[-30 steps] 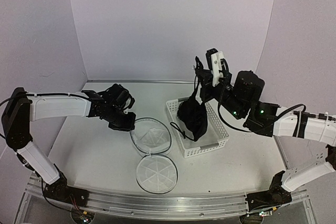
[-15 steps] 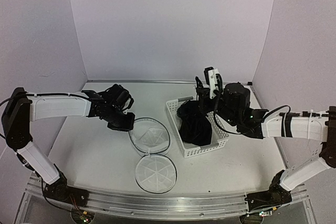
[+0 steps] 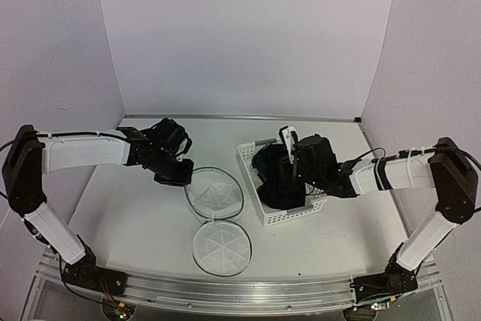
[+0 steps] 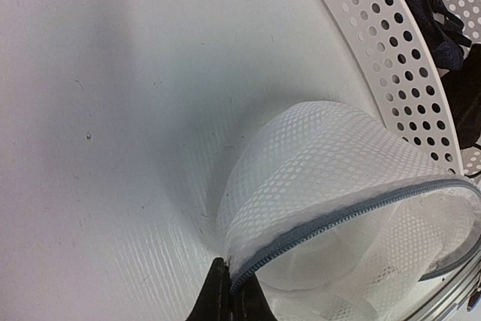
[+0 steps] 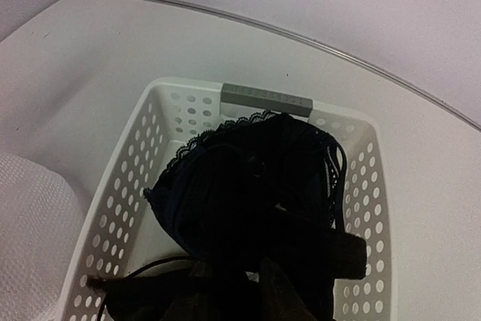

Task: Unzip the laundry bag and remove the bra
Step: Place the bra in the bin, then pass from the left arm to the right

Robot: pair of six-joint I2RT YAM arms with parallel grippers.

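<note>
The laundry bag [image 3: 216,199] lies unzipped on the table, its two round spoke-patterned faces spread apart. My left gripper [image 3: 174,176] is shut on the bag's grey zipper edge at its left rim. In the left wrist view the fingertips [image 4: 225,300] pinch that edge of the white mesh bag [image 4: 323,155]. The black bra [image 3: 276,180] lies bunched in the white basket [image 3: 294,214]. My right gripper [image 3: 290,174] is low in the basket, just over it. In the right wrist view the bra [image 5: 248,178] fills the basket [image 5: 128,193]; the right gripper [image 5: 237,289] has its fingers slightly apart amid dark fabric.
The white perforated basket stands right of the bag, nearly touching it. Its wall shows in the left wrist view [image 4: 391,58]. A pale backdrop closes the table at the back and both sides. A metal rail [image 3: 225,291] runs along the near edge.
My right gripper has come down from holding the bra hanging above the basket; the bra now rests inside it. The left gripper and the bag have stayed put.
</note>
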